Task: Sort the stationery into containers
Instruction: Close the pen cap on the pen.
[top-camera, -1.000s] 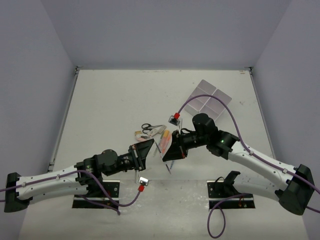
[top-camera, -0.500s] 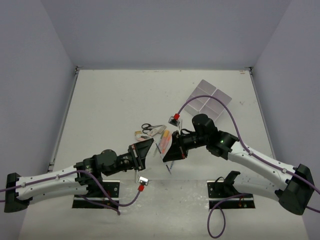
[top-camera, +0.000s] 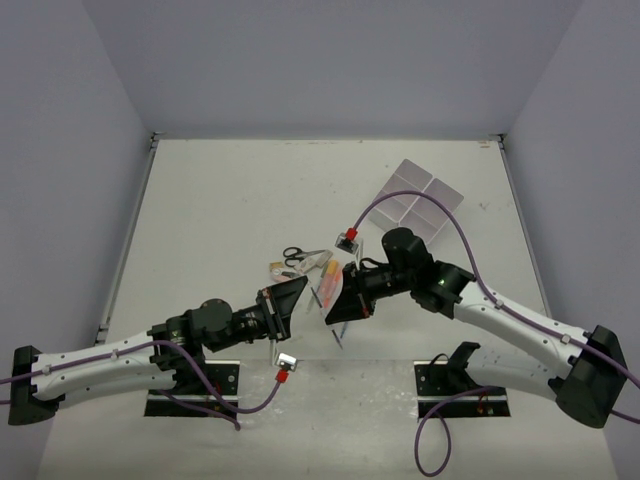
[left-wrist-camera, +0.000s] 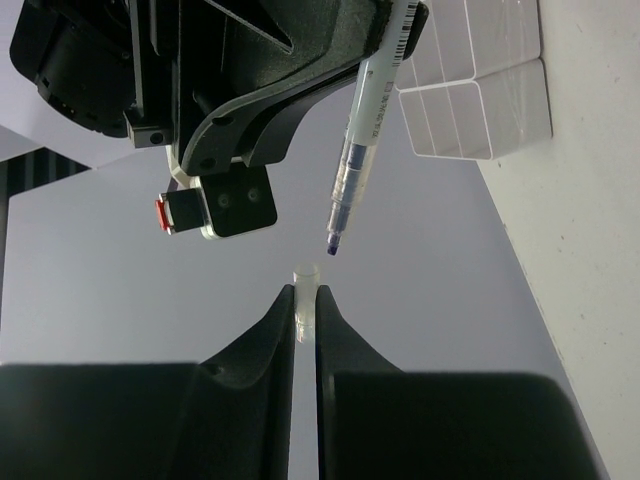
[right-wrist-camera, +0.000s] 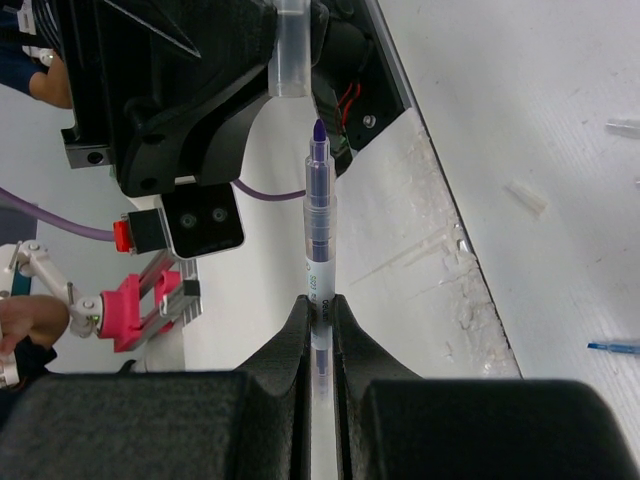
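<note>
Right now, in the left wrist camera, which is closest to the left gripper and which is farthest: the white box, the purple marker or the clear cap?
From the left gripper:
1. clear cap: pinched right in the gripper.
2. purple marker: just above the cap, tip pointing at it.
3. white box: far off, top right, on the table.

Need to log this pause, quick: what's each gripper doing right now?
Left gripper: shut on the clear cap.
Right gripper: shut on the purple marker, its tip uncapped.
</note>
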